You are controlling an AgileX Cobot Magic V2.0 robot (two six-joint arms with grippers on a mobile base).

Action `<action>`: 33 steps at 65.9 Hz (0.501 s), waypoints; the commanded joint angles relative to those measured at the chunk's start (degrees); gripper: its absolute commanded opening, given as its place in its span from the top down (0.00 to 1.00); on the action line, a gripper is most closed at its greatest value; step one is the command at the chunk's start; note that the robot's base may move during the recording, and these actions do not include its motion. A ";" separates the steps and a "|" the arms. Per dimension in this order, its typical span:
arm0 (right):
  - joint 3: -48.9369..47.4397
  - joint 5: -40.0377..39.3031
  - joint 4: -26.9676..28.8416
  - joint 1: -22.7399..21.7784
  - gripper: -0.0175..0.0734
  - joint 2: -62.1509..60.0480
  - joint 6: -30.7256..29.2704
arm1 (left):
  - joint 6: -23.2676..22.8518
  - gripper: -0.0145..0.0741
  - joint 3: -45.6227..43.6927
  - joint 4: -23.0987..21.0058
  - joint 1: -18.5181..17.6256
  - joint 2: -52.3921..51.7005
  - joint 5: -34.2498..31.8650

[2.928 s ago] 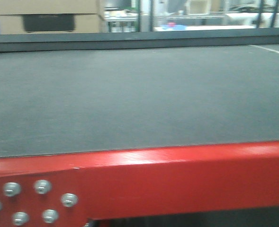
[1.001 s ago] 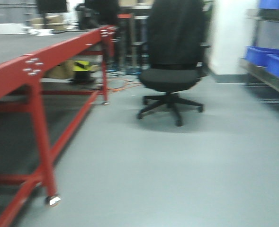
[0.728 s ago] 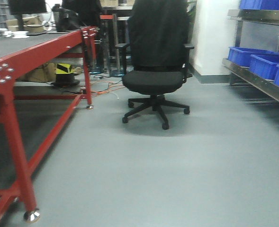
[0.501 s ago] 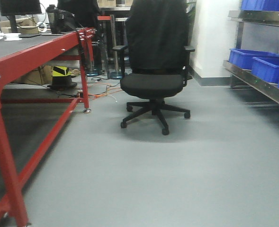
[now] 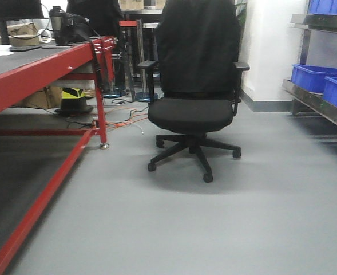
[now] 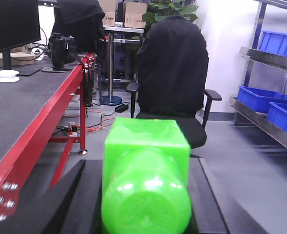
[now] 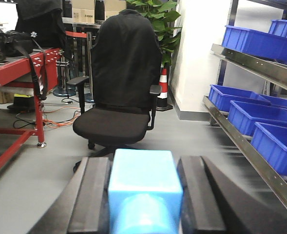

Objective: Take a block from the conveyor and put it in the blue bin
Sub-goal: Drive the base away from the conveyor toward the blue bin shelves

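Since the belt filled my front view, my base has swung away from it. The conveyor [image 5: 39,71] now runs off at nine o'clock, and the office chair [image 5: 194,86] looms larger than half a second ago.

My left gripper [image 6: 144,165] is closed onto a green block [image 6: 145,180], pinching its two flat sides between the dark fingers [image 6: 82,195]. My right gripper [image 7: 143,165] clamps a light-blue block [image 7: 144,185] in the same way. Both blocks are off the belt and ride in my jaws.

I judge them to be rigid moulded plastic, light enough for a side pinch. Their faces are glossy and could slip, so the flat opposing sides are the right place to hold. The parts nearest each wrist camera are rounded in shape.

The count is two blocks, one per gripper. One chair stands at twelve o'clock. The blue bins [image 7: 260,117] sit on the steel shelf [image 7: 240,134] at two to three o'clock. I count at least five of them from the right wrist, three on the lower level and two above.
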 commanded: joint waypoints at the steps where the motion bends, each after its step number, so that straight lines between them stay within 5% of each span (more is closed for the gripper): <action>1: 0.11 -0.96 -0.15 -0.09 0.99 -0.23 -0.45 | 0.15 0.95 0.05 0.10 -0.07 -0.34 -1.16; 33: 0.11 -0.96 -0.15 -0.09 0.99 -0.23 -0.45 | 0.15 0.95 0.05 0.10 -0.07 -0.34 -1.16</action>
